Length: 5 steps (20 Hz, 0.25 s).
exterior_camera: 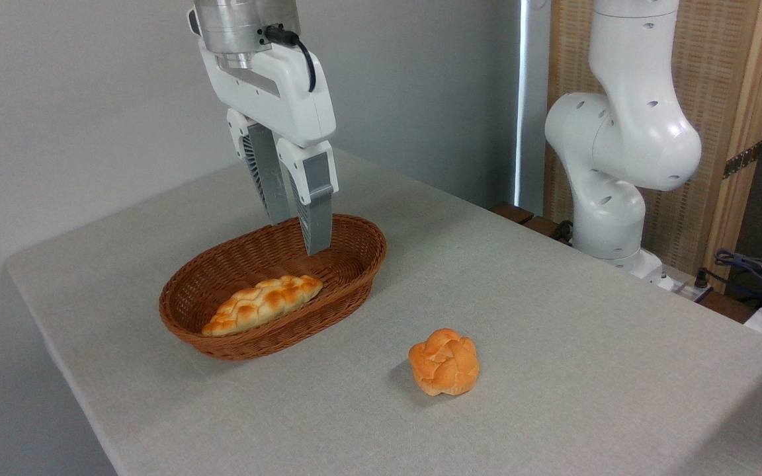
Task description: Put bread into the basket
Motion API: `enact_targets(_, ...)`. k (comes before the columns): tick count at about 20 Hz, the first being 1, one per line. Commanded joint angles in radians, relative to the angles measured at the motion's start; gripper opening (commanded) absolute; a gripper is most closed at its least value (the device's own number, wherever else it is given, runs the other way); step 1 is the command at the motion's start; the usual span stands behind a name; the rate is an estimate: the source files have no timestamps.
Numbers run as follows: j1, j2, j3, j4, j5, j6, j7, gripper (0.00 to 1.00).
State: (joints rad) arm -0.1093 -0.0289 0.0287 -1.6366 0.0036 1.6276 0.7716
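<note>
- While the gripper [299, 233] hangs above the back part of the basket [354, 268], in the upper middle of the frame, its two grey fingers [317, 211] point down with a wide gap between them and hold nothing.
- Its fingertips sit near the far rim; whether they dip below rim level or stay above it is hard to judge from this angle.
- Inside the basket lies the bread [263, 304], a long braided loaf with pointed ends, golden-orange with pale seams.
- It rests on the woven floor towards the near side, running from the lower left of the basket up towards its middle, with its left end close to the near wall.
- Loaf and fingertips are apart; nothing touches the bread but the wicker.
- The basket is a shallow reddish-brown oval with a thick braided rim, standing left of centre on the table [553, 344], which is covered in pale grey cloth.
- A small round knotted bun [444, 361] sits on the cloth at lower centre, to the right of the basket and clear of it.
- At the upper right, the arm's white base [619, 165] rises from beyond the table's far edge, in front of a wooden panel [738, 99].
- Some dark cables [751, 268] lie at the right edge of the frame.
</note>
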Motion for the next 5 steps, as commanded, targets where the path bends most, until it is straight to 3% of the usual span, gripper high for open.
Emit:
enact_targets(1,0.013,-0.017,-0.01,-0.016,-0.014,-0.005,-0.001,1.0)
enact_targets(5,0.013,-0.017,-0.007,-0.016,-0.016,-0.008,0.002,1.0)
